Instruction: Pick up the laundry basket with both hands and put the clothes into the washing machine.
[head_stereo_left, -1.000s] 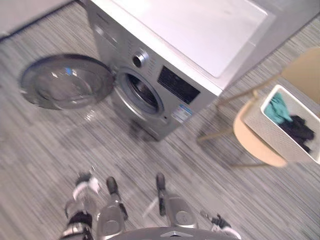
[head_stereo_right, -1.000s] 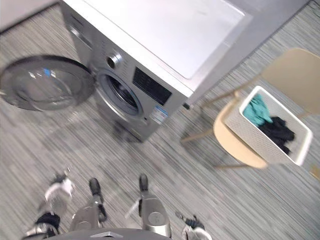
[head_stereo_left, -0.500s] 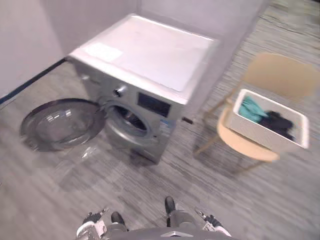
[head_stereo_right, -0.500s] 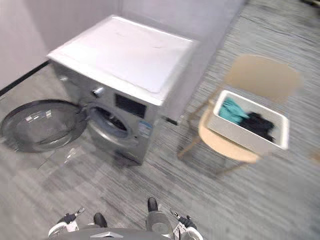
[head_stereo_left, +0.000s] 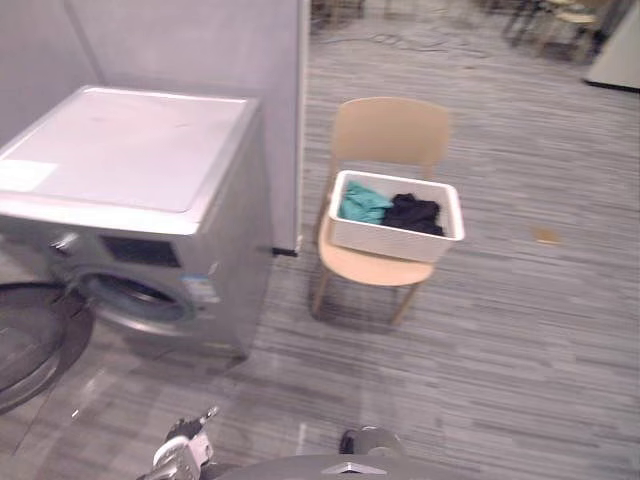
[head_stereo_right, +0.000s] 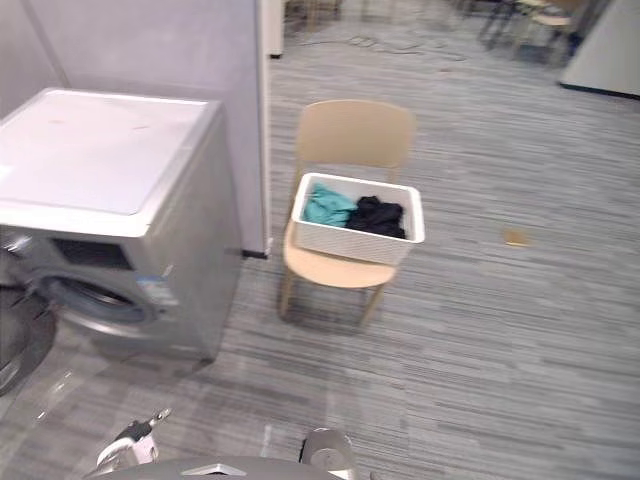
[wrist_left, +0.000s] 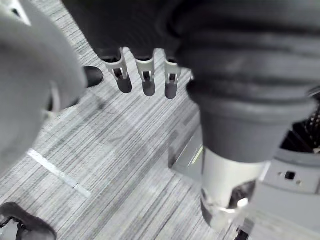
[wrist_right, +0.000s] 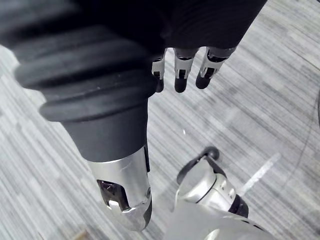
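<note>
Left hand (wrist_left: 145, 82) and right hand (wrist_right: 181, 75) hang slack, empty — one basket (head_stereo_left: 385, 240) holds perhaps two garments (head_stereo_left: 412, 212).

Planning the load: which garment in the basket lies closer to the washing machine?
The teal garment, at the laundry basket's end toward the washing machine; the black garment lies at the other end.

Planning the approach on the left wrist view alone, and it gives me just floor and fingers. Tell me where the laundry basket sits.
Observer: The white laundry basket rests on the seat of a tan chair, beside the washing machine.
Operator: Check the machine's door.
Observer: The door is swung open at the machine's front, on the side away from the chair.
Operator: Report the right robot hand.
Observer: The right robot hand is empty, with its fingers straight.
</note>
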